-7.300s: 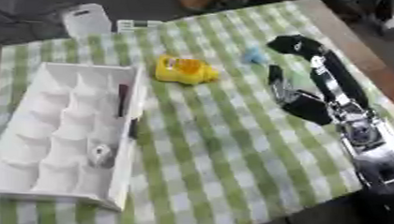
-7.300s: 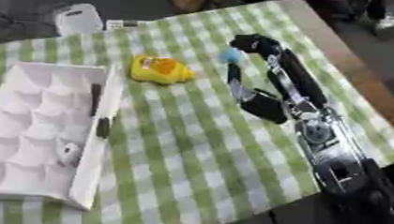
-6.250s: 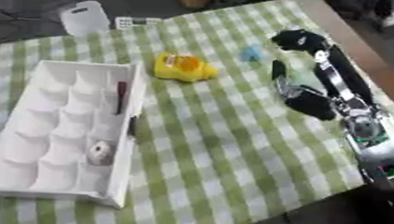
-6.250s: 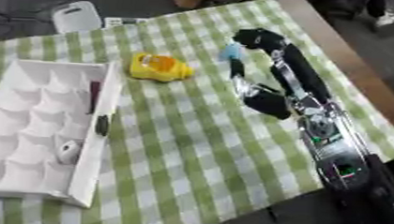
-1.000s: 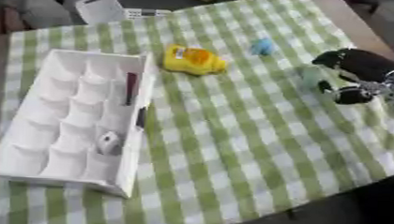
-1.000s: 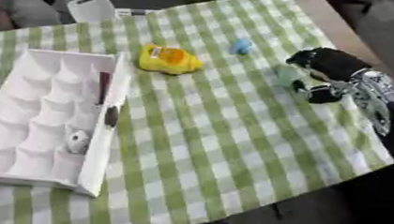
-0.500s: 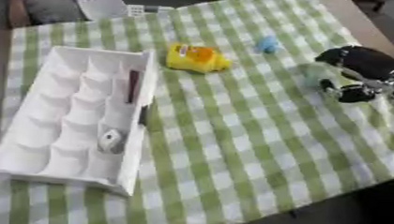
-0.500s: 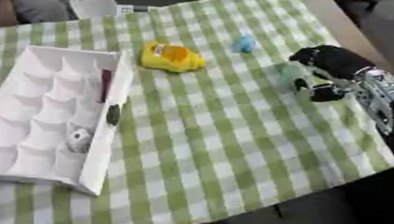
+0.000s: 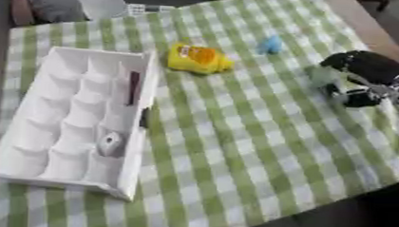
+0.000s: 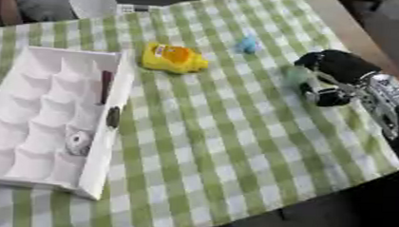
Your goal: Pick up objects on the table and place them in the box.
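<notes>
My right hand (image 10: 342, 68) shows at the right edge, black, with its open fingers round a small pale green thing (image 10: 297, 74) lying on the checked cloth. A small blue thing (image 9: 272, 44) lies on the cloth beyond the hand, to its left. A yellow object (image 9: 199, 58) with a red and white label lies near the middle back. The white compartment box (image 9: 36, 128) stands at the left. It holds a dark red stick (image 9: 134, 88) and a grey round piece (image 9: 110, 143). A dark piece (image 9: 144, 118) sits at its right rim. No left hand shows.
A white container (image 9: 103, 3) and a grey shape (image 9: 53, 3) stand past the cloth's far edge. Bare wooden table edge (image 9: 364, 26) runs along the back right. The green checked cloth (image 9: 235, 150) ends near the bottom of the view.
Seconds ago my right hand was raised well above the cloth; it has come down at the right edge with open fingers round the pale green thing. In the last second my right hand shifted slightly.
</notes>
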